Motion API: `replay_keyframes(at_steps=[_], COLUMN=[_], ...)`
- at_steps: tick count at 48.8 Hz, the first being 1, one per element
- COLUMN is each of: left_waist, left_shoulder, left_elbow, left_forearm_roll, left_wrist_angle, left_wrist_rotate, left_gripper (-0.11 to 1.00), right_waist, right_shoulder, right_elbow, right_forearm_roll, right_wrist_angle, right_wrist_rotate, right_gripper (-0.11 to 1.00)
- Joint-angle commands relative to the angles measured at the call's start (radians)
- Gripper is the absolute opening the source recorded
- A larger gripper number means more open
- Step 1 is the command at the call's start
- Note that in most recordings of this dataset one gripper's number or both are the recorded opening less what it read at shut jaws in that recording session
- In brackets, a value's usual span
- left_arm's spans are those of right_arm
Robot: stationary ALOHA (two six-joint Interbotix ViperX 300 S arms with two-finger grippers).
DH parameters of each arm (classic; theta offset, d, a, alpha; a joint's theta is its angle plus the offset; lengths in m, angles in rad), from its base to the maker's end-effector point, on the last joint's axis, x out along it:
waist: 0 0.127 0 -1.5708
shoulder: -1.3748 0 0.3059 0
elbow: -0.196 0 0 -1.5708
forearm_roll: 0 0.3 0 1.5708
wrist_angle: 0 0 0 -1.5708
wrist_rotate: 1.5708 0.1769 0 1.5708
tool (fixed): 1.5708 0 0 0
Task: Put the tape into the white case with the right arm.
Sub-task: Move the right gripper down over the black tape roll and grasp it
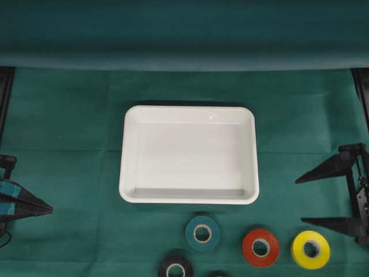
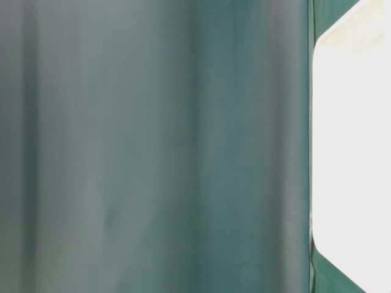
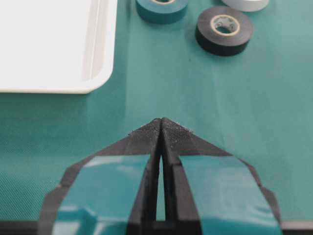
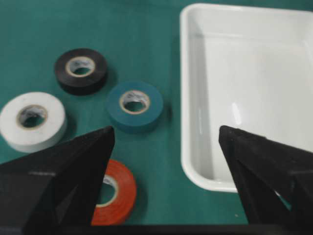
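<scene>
Right gripper (image 1: 327, 196): I see it at the right edge of the overhead view, its two pointed black fingers spread as wide as they go, holding nothing and touching nothing. Left gripper (image 1: 36, 205): at the left edge, blue-patched fingers pressed together tip to tip, holding nothing. White case (image 1: 189, 154): centre of the overhead view, nothing inside it; in my right wrist view its near corner (image 4: 195, 176) sits between the two fingers, toward the right one. Tape rolls, lying flat in the lower part of the overhead view below the case: teal roll (image 1: 202, 233) nearest the case rim but apart from it; red roll (image 1: 260, 247) and yellow roll (image 1: 311, 250) side by side, apart, lower right, the yellow just beside the lower right finger; black roll (image 1: 175, 268) cut by the bottom edge. White roll (image 4: 32, 121): seen in the right wrist view, left of centre. Green cloth (image 1: 69, 144): open stretches on both sides of the case.
</scene>
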Motion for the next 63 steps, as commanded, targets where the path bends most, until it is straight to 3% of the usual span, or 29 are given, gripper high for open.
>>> replay_keyframes(at_steps=[1,16,36,48,63], left_waist=[-0.003,-0.003,-0.003,-0.002,-0.002], left_shoulder=[0.006,0.006,0.006,0.006,0.002], left_elbow=[-0.011,-0.011,-0.011,-0.009,-0.009], left_forearm_roll=[-0.002,-0.002,-0.002,-0.002,-0.002], left_wrist_angle=[-0.006,-0.006,-0.008,-0.008,-0.008], left_wrist_rotate=[0.0,0.0,0.0,0.0,0.0], left_gripper=[0.0,0.0,0.0,0.0,0.0], right_waist=[0.038,0.176,0.189,0.19,0.193], right_shoulder=[-0.003,0.002,0.034,0.202,0.508], right_elbow=[0.002,0.021,0.018,-0.057,-0.233], right_forearm_roll=[-0.017,-0.06,-0.058,-0.058,-0.058], right_wrist_angle=[-0.034,-0.034,-0.038,-0.069,-0.109], right_wrist_rotate=[0.0,0.002,0.009,0.025,0.025], right_gripper=[0.84,0.84,0.84,0.83,0.84])
